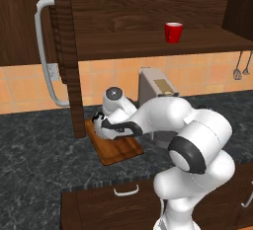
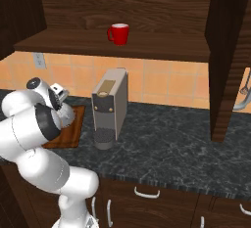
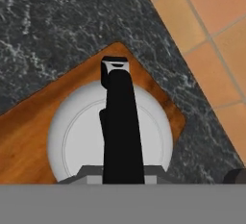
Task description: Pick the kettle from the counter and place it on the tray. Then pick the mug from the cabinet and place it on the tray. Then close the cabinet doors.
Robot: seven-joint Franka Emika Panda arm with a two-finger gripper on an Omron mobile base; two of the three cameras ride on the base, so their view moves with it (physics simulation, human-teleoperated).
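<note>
From above, the hand view shows the silver-grey kettle [image 3: 77, 136] with its black arched handle [image 3: 120, 122] over the far end of the brown wooden tray [image 3: 29, 136]. My gripper [image 1: 102, 124] is shut on that handle; whether the kettle's base touches the tray I cannot tell. In the left base view my hand hides most of the kettle over the tray [image 1: 121, 151] on the dark speckled counter [image 1: 39, 155]. The red mug [image 1: 173, 31] stands upright on the open cabinet's shelf [image 1: 128, 44], well above and right of the gripper, and appears as the mug [image 2: 119, 34] in the right base view.
A boxy grey coffee machine [image 2: 110, 102] stands on the counter just right of the tray [image 2: 73, 126]. The left cabinet door [image 1: 66, 56] hangs open beside the tray, its bar handle [image 1: 44, 51] outward. The right door [image 2: 225, 51] is open too. Drawers run below the counter edge.
</note>
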